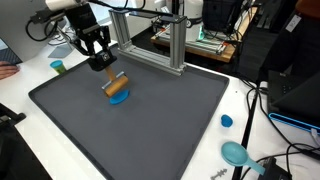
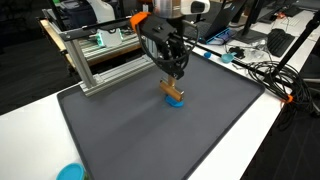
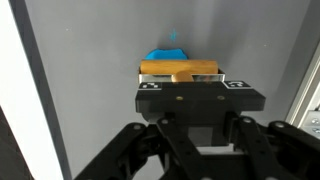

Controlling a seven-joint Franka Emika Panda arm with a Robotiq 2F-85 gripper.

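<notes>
A brown wooden roller [image 1: 117,86] is held tilted over a flat blue piece [image 1: 119,99] on the dark grey mat [image 1: 160,120]. Both show in both exterior views, roller [image 2: 173,90] and blue piece [image 2: 176,102]. My gripper [image 1: 100,64] holds the roller's upper end [image 2: 179,74]. In the wrist view the roller [image 3: 180,70] and the blue piece [image 3: 165,55] lie just beyond the gripper's black body, which hides the fingertips. The jaws touch the roller, but I cannot tell how wide they stand.
An aluminium frame [image 1: 165,45] stands at the mat's back edge [image 2: 100,60]. A small green cup [image 1: 58,67], a blue cap [image 1: 226,121] and a teal scoop [image 1: 236,153] lie on the white table [image 1: 250,110] around the mat. Cables run along one side [image 2: 265,75].
</notes>
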